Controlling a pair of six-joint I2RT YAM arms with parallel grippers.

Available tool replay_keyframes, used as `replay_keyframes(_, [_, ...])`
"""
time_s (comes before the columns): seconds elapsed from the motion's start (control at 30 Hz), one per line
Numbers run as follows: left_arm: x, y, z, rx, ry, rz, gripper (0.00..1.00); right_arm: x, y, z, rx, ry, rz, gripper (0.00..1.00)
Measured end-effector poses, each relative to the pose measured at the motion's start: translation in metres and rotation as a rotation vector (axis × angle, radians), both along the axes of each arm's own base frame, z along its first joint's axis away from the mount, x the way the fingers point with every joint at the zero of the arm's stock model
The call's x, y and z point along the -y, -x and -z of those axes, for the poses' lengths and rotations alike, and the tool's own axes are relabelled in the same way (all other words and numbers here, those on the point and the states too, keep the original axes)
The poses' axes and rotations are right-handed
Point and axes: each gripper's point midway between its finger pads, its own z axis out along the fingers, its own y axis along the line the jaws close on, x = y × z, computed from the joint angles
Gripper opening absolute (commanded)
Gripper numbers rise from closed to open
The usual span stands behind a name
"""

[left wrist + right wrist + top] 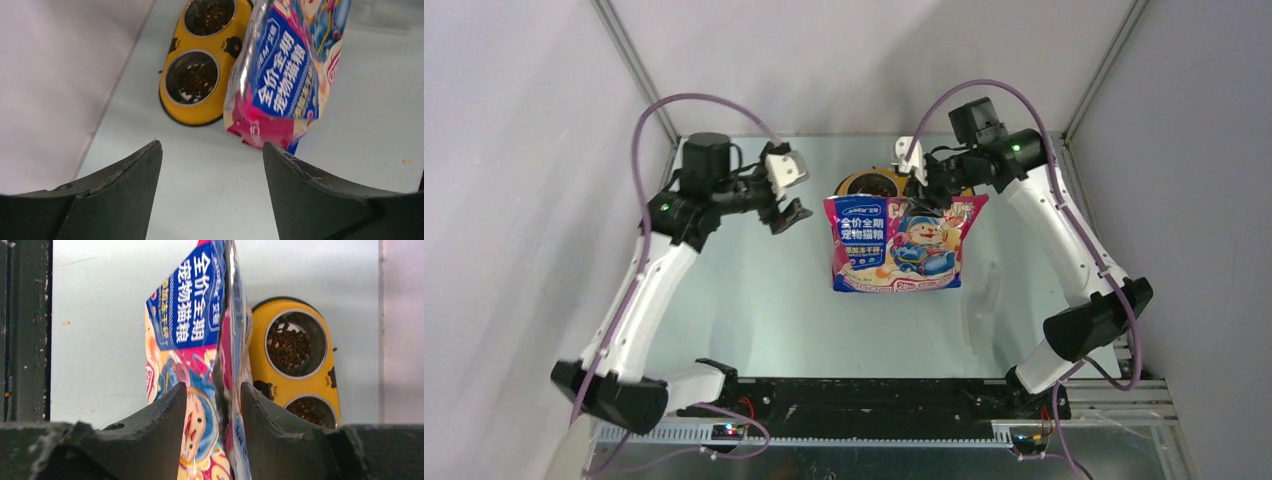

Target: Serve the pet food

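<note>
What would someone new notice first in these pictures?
The glossy pink-and-blue cat food bag stands out mid-table, its top edge between the right gripper's part-open fingers. On its far side sits a yellow double bowl, and both of its steel cups already hold brown kibble. The left gripper hovers open to the bag's left, holding nothing.

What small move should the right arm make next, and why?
Probably open wider and back away from the bag: the right tool is only part open around its edge, both cups of the yellow bowl already hold kibble, and the left tool is open, empty.
</note>
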Motion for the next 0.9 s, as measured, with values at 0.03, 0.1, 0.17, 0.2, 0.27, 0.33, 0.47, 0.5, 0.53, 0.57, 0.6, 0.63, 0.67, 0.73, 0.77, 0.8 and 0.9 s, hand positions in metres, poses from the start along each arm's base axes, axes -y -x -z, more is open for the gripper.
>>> replay_keyframes(0.03, [0.009,-0.007,0.002,-0.010,0.016,0.008,0.79,-0.007,0.001,-0.001,0.004,-0.003,-0.007,0.46])
replay_keyframes(0.1, [0.025,-0.021,0.012,-0.050,0.038,0.018,0.76,-0.016,0.001,-0.002,0.015,-0.008,-0.012,0.45])
replay_keyframes(0.17, [0.039,-0.030,0.025,-0.094,0.047,0.037,0.73,-0.022,-0.002,-0.001,0.019,-0.012,-0.010,0.42])
replay_keyframes(0.2, [0.045,-0.033,0.033,-0.118,0.046,0.049,0.71,-0.026,-0.004,-0.001,0.017,-0.012,-0.006,0.40])
replay_keyframes(0.27, [0.055,-0.034,0.048,-0.165,0.041,0.077,0.67,-0.031,-0.009,0.004,0.009,-0.010,0.001,0.36])
replay_keyframes(0.33, [0.064,-0.033,0.059,-0.200,0.035,0.104,0.60,-0.036,-0.014,0.010,-0.005,-0.003,0.008,0.31])
replay_keyframes(0.47, [0.077,-0.027,0.067,-0.230,0.035,0.150,0.48,-0.043,-0.018,0.024,-0.036,0.017,0.012,0.20])
replay_keyframes(0.5, [0.079,-0.026,0.067,-0.232,0.036,0.159,0.45,-0.044,-0.018,0.026,-0.041,0.021,0.013,0.17])
replay_keyframes(0.53, [0.081,-0.024,0.066,-0.235,0.038,0.168,0.43,-0.044,-0.018,0.027,-0.044,0.025,0.016,0.17])
replay_keyframes(0.57, [0.084,-0.025,0.062,-0.232,0.044,0.175,0.44,-0.044,-0.017,0.027,-0.046,0.028,0.016,0.17])
replay_keyframes(0.6, [0.086,-0.026,0.060,-0.231,0.048,0.180,0.47,-0.044,-0.016,0.026,-0.047,0.031,0.017,0.18])
replay_keyframes(0.63, [0.088,-0.026,0.058,-0.228,0.050,0.182,0.50,-0.044,-0.016,0.025,-0.046,0.032,0.019,0.22])
replay_keyframes(0.67, [0.089,-0.027,0.056,-0.227,0.055,0.185,0.55,-0.044,-0.016,0.024,-0.043,0.034,0.022,0.24])
replay_keyframes(0.73, [0.090,-0.026,0.056,-0.230,0.060,0.187,0.57,-0.044,-0.017,0.020,-0.035,0.033,0.026,0.27])
replay_keyframes(0.77, [0.091,-0.027,0.055,-0.231,0.064,0.186,0.55,-0.044,-0.018,0.019,-0.031,0.033,0.029,0.28])
replay_keyframes(0.8, [0.092,-0.027,0.054,-0.229,0.069,0.186,0.50,-0.045,-0.018,0.018,-0.029,0.032,0.034,0.26])
replay_keyframes(0.9, [0.096,-0.027,0.051,-0.221,0.078,0.190,0.32,-0.046,-0.020,0.015,-0.024,0.028,0.046,0.18])
